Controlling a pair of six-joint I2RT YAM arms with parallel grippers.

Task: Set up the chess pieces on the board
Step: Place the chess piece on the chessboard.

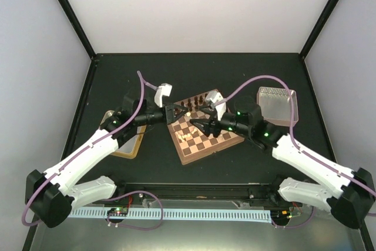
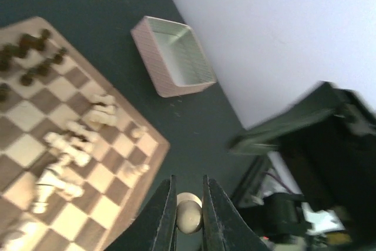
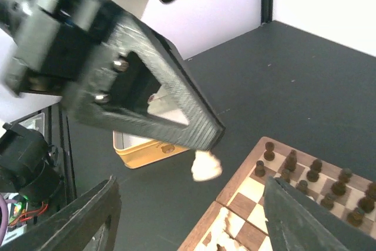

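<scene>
I'm watching the left gripper pinching one cream chess piece at its fingertips, over the board edge. The right gripper is gaping wide, facing the piece without touching it.

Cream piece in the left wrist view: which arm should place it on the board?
Left. The left gripper is shut on the cream piece above the board; the right gripper is open and empty.
</scene>
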